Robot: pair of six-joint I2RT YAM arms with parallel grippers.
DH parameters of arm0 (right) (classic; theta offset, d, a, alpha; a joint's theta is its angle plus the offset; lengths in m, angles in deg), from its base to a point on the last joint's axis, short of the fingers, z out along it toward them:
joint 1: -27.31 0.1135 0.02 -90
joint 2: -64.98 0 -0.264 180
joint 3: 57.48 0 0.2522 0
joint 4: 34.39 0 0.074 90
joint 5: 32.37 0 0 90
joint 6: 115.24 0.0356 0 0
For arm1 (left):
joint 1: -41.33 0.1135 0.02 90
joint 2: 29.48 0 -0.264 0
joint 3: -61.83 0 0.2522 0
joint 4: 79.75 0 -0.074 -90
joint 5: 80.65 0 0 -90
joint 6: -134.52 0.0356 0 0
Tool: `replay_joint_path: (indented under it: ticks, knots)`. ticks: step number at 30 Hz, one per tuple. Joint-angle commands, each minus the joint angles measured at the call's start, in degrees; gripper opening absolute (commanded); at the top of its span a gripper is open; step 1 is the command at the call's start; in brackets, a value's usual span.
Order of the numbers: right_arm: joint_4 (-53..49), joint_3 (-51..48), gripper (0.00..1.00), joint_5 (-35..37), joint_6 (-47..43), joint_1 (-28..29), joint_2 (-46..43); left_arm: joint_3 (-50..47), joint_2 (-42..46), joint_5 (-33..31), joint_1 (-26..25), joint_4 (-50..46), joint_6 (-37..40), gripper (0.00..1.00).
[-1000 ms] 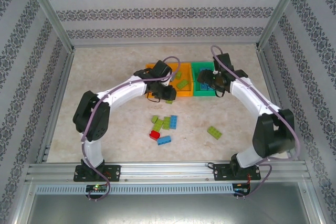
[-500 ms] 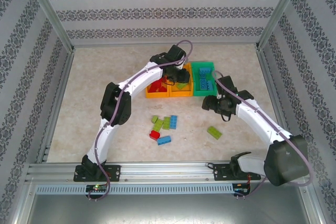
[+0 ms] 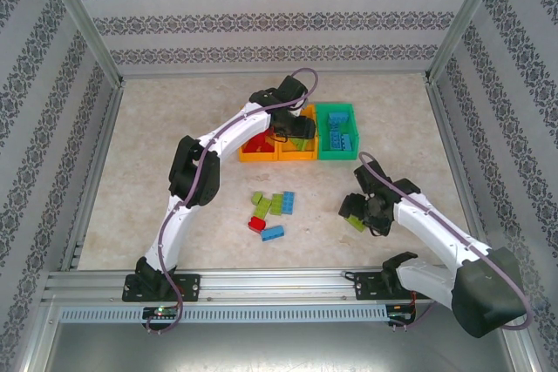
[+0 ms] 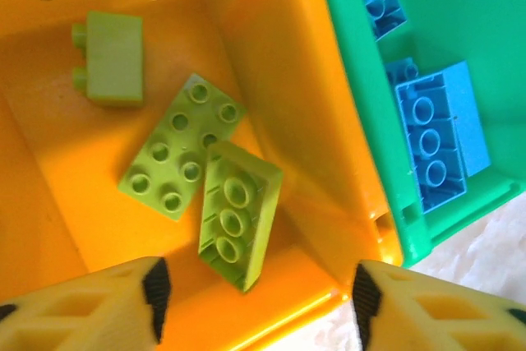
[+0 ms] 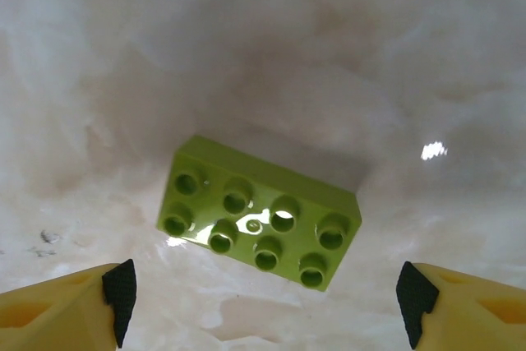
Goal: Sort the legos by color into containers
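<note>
**Left.** My left gripper (image 4: 259,289) hangs over the middle orange plastic bin (image 4: 271,55). Its yellow fingers (image 4: 123,297) are spread apart with nothing between them. Below it, three lime green studded plastic bricks (image 4: 177,147) lie on the bin floor. One rests on its side in the corner up and to the left of the jaws. One lies flat with its studs up. The third is tilted and leans against the flat one, just beneath the jaws. In the overhead view, the end orange plastic bin (image 3: 247,157) to the left of this gripper holds red bricks (image 3: 258,143). To the gripper's right, the green plastic bin (image 4: 353,96) holds blue bricks (image 4: 431,145). The three bins stand touching in a row.

**Centre.** A loose cluster of lime, blue and red bricks (image 3: 277,205) lies on the marbled beige table top (image 3: 174,128). It sits to the left of my two grippers and nearer my bases than the bins.

**Right.** My right gripper (image 5: 267,292) is lowered over a single lime green two-by-four brick (image 5: 259,211). The brick lies studs up on the table. The fingers stand wide apart on either side of it, clear of its ends.
</note>
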Motion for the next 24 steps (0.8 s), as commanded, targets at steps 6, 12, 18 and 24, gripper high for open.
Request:
replay_joint_path:
  ticks: [6, 12, 18, 24]
  knots:
    - [3.8, -1.4, 0.88, 0.1, 7.4, 1.5, 2.2, -7.8, 8.3, -1.1, -0.3, 4.6, 0.0, 0.86]
    - [5.5, -0.1, 0.88, 1.1, 7.3, 1.9, 6.9, -14.3, 14.0, -0.1, -0.4, 9.1, -0.8, 1.0]
    - [6.1, 0.6, 0.83, 2.0, 5.8, 1.8, 12.3, -21.3, 20.3, 0.7, -0.4, 14.6, -3.0, 1.0]
    - [5.0, 2.4, 0.66, 5.6, 3.9, 2.9, 15.7, -28.3, 26.5, -1.7, -0.4, 18.1, -3.1, 1.0]
